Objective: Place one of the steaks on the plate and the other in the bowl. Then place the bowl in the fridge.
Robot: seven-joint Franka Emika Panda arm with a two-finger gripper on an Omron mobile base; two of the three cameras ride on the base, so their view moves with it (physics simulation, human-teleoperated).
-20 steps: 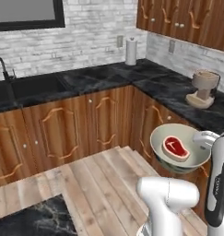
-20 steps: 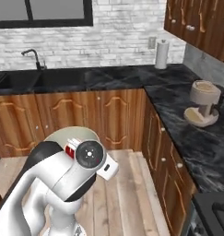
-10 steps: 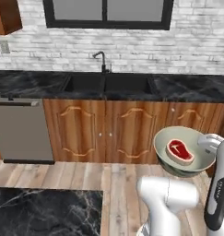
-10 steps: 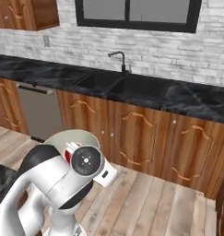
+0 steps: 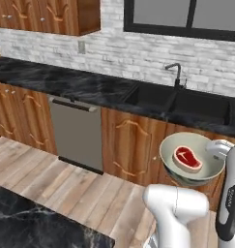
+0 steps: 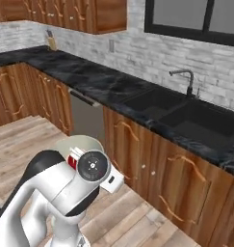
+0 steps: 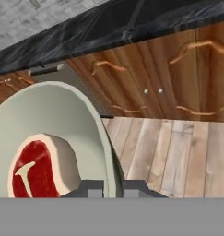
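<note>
Bowl held level, mouth up, red steak lying flat inside.

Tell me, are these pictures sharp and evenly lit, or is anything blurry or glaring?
Left base view: soft and slightly blurry, flat even light, no glare; the bowl and red steak read clearly. Right base view: similarly soft, with the sink dark. Hand view: bowl rim looms large and close, and the fingers are dim at the bottom.

2 base views from behind facing sink counter, hand view close over bowl rim
</note>
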